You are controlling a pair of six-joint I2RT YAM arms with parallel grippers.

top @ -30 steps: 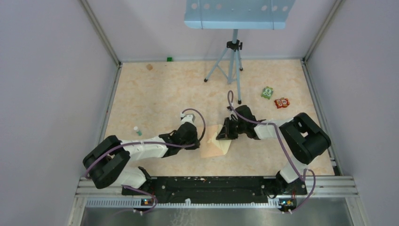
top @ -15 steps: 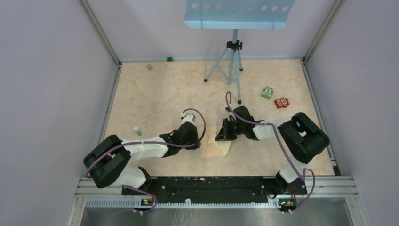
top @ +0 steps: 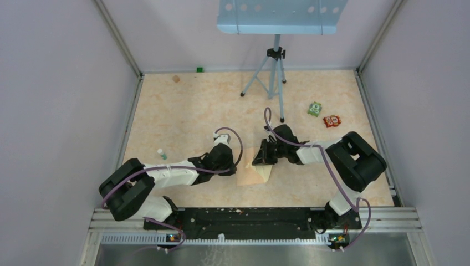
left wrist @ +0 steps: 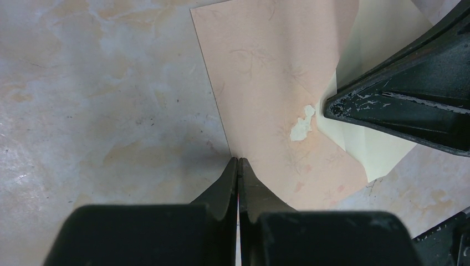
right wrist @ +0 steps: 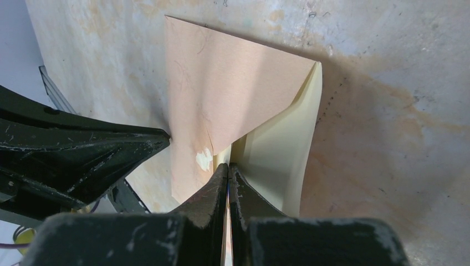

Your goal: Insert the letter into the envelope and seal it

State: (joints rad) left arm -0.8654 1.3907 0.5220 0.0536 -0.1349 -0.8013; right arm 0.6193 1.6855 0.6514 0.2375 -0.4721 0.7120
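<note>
The pinkish-tan envelope (top: 248,175) lies flat between my two arms, with its pale spot near its middle (left wrist: 301,126). The cream letter (top: 266,170) sticks out from under its right side and is partly tucked beneath the pink layer (right wrist: 221,88). My left gripper (left wrist: 238,161) is shut, and its tips rest at the envelope's left edge (left wrist: 266,72). My right gripper (right wrist: 228,166) is shut on the near edge of the letter (right wrist: 277,149), beside the pale spot. The tips of the two grippers stand less than an envelope's width apart (top: 237,162) (top: 258,161).
A tripod (top: 272,83) stands behind the envelope. A green toy (top: 315,109) and a red toy (top: 332,121) lie at the right. A small bottle (top: 162,153) stands at the left. A brown bit (top: 176,78) and a green cube (top: 199,70) lie by the back wall.
My right gripper has crept a little to the left with the letter, towards the envelope. The left arm and the envelope have stayed put.
</note>
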